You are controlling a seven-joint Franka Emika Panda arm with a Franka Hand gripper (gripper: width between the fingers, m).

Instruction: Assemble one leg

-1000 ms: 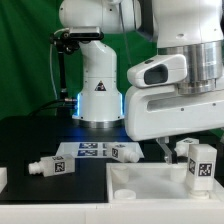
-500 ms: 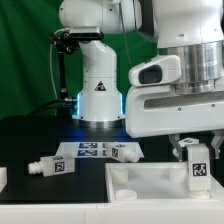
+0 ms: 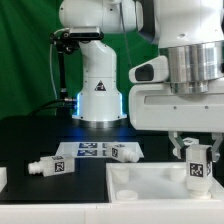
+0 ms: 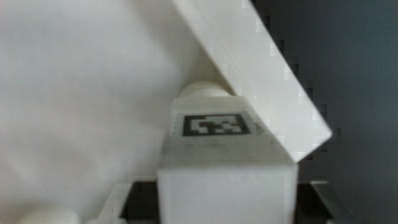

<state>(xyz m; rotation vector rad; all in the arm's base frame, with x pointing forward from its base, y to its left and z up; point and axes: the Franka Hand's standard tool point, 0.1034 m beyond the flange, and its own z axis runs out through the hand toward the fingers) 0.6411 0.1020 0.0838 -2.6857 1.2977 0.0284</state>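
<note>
Leg [image 3: 198,165], clamped in gripper [image 3: 197,148], sits at same height as second ago, upright over panel [image 3: 140,184] corner; insertion likely underway.

hand [image 3: 193,148] grip on leg [image 3: 198,166] clear, panel [image 3: 140,186] cropped

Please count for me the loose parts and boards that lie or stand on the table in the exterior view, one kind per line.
Legs: 4 (left leg, middle leg, upright leg, leg behind the gripper)
Large flat panel: 1
Marker board: 1
Total: 6
A white piece cut off at the exterior view's left edge is not counted, because its kind cannot be told.
</note>
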